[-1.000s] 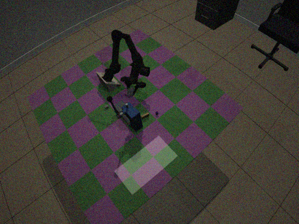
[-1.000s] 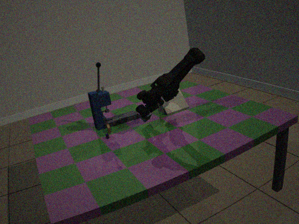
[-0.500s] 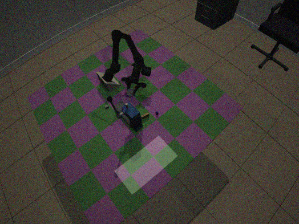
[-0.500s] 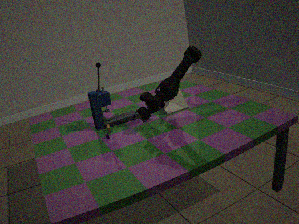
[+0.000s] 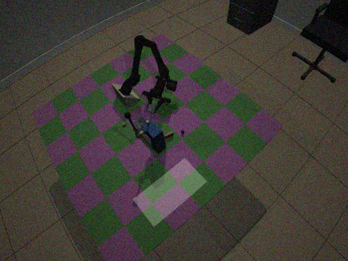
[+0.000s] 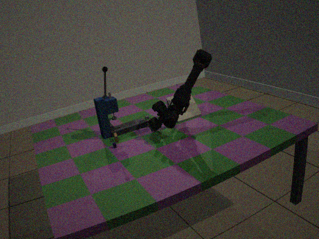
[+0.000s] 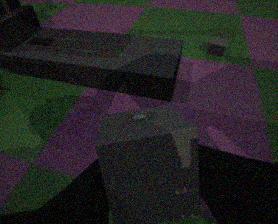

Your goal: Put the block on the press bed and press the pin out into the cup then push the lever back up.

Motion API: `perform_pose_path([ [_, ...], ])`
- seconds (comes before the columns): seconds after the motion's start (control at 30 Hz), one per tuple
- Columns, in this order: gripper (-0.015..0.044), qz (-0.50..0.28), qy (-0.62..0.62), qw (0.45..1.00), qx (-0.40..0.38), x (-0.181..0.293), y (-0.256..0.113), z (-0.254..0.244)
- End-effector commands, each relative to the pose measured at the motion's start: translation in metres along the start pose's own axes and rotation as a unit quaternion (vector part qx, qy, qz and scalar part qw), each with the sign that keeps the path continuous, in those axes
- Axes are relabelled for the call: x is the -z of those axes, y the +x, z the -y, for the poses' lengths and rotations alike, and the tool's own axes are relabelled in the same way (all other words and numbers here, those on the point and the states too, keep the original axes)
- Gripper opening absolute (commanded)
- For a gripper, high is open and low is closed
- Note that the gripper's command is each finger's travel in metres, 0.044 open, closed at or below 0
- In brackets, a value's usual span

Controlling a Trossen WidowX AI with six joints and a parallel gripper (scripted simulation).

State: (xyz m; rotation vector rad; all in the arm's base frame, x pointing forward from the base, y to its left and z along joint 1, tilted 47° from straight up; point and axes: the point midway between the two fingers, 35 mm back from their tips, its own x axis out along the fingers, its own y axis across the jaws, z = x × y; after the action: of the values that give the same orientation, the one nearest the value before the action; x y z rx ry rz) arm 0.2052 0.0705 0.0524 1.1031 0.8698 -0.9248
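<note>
The pincer [image 5: 156, 104] [image 6: 151, 128] [image 7: 144, 155] grips the grey block [image 5: 151, 108] [image 7: 150, 175], apart from the press bed [image 6: 131, 126] [image 7: 125, 52]. The lever [image 5: 132, 123] [image 6: 105, 82] stands upright.

Can't make out any writing in these shots tbh. No readable labels, brand names, numbers or signs in the top, exterior or wrist view. It's all pretty dark and grainy too, so if there's any tiny print hiding in there, I honestly can't tell you what it says, sorry folks.
</note>
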Motion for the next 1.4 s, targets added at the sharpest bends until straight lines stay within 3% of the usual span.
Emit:
perform_pose_path([
  [0.0,0.0000,0.023,0.003,1.000,-0.003,0.0003,0.0005,-0.0011],
  [1.2,0.0000,0.030,0.003,1.000,-0.003,-0.0017,-0.0011,-0.0012],
  [1.37,0.0131,0.030,0.003,1.000,-0.003,-0.0017,-0.0011,-0.0012],
])
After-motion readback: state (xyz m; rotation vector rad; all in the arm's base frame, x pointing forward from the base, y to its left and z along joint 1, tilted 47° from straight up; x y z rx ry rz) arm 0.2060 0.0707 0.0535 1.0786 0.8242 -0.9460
